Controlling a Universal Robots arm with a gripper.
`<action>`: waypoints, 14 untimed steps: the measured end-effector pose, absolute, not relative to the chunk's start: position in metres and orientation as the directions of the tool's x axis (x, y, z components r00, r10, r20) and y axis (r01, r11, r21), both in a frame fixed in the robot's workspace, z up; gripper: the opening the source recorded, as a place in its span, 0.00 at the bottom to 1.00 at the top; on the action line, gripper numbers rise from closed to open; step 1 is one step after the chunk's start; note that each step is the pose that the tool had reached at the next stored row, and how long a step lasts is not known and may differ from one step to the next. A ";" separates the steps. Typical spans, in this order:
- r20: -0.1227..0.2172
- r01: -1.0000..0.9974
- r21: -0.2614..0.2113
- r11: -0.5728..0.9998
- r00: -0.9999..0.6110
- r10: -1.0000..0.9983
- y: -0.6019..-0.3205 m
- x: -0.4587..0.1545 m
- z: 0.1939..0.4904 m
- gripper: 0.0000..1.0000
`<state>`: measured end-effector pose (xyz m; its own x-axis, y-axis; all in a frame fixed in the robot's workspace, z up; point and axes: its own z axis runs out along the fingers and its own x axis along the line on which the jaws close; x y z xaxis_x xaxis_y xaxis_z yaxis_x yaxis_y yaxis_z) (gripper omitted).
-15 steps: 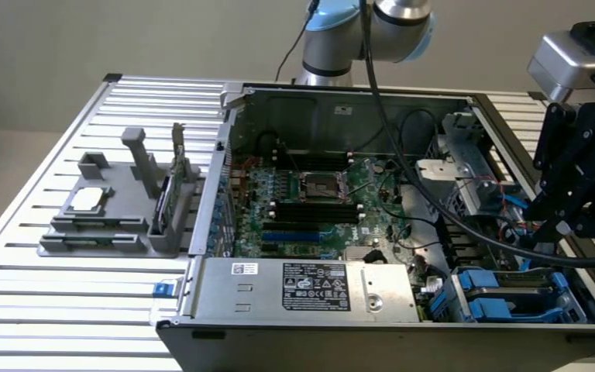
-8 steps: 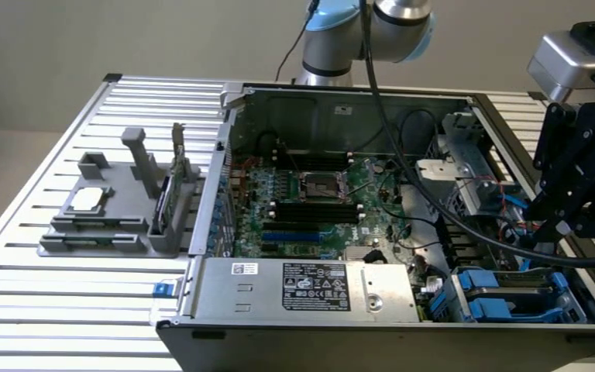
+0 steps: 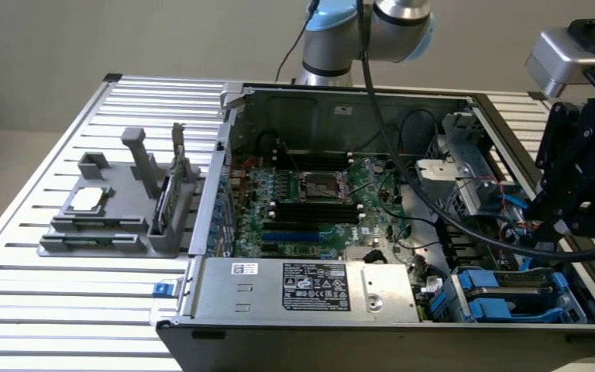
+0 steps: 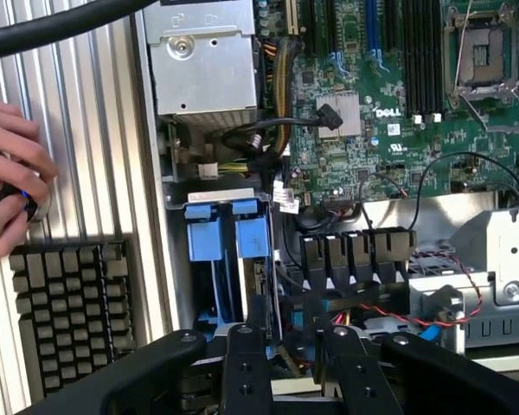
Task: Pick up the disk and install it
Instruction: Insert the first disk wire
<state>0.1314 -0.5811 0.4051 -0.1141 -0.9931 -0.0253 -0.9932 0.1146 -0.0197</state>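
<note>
The black two-fingered gripper (image 4: 294, 376) hangs over the drive-bay corner of the open grey metal computer case (image 3: 328, 116). Its fingers are spread apart with nothing between them. The flat silver-grey disk in its blue plastic frame (image 3: 513, 287) appears to sit in that bay, beside the silver labelled box (image 3: 308, 288).

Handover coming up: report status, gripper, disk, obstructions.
Gripper open, empty, above case near blue-framed carriers. Disk among them: unclear. Cables by carriers; a hand on table beside case.
</note>
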 end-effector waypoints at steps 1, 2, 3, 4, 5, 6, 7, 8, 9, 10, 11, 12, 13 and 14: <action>-0.026 -0.992 -0.020 0.128 -0.127 -0.992 -0.581 0.131 0.405 0.31; -0.026 -0.990 -0.020 0.143 -0.142 -0.990 -0.581 0.131 0.405 0.31; -0.027 -0.988 -0.020 0.156 -0.156 -0.987 -0.581 0.131 0.405 0.31; -0.027 -0.985 -0.019 0.170 -0.170 -0.985 -0.581 0.131 0.405 0.31; -0.027 -0.983 -0.019 0.184 -0.183 -0.983 -0.581 0.131 0.405 0.31; -0.027 -0.980 -0.019 0.198 -0.197 -0.980 -0.581 0.131 0.405 0.31; -0.028 -0.977 -0.019 0.213 -0.212 -0.977 -0.581 0.131 0.405 0.31; -0.028 -0.974 -0.019 0.227 -0.226 -0.974 -0.581 0.131 0.405 0.31; -0.028 -0.970 -0.019 0.241 -0.240 -0.970 -0.581 0.131 0.405 0.31; -0.028 -0.967 -0.019 0.255 -0.254 -0.967 -0.581 0.131 0.405 0.31; -0.028 -0.963 -0.019 0.269 -0.269 -0.963 -0.581 0.131 0.405 0.31; -0.028 -0.959 -0.019 0.284 -0.283 -0.959 -0.581 0.131 0.405 0.31; -0.028 -0.954 -0.019 0.301 -0.300 -0.954 -0.581 0.131 0.405 0.31; -0.028 -0.949 -0.019 0.316 -0.315 -0.949 -0.581 0.131 0.405 0.31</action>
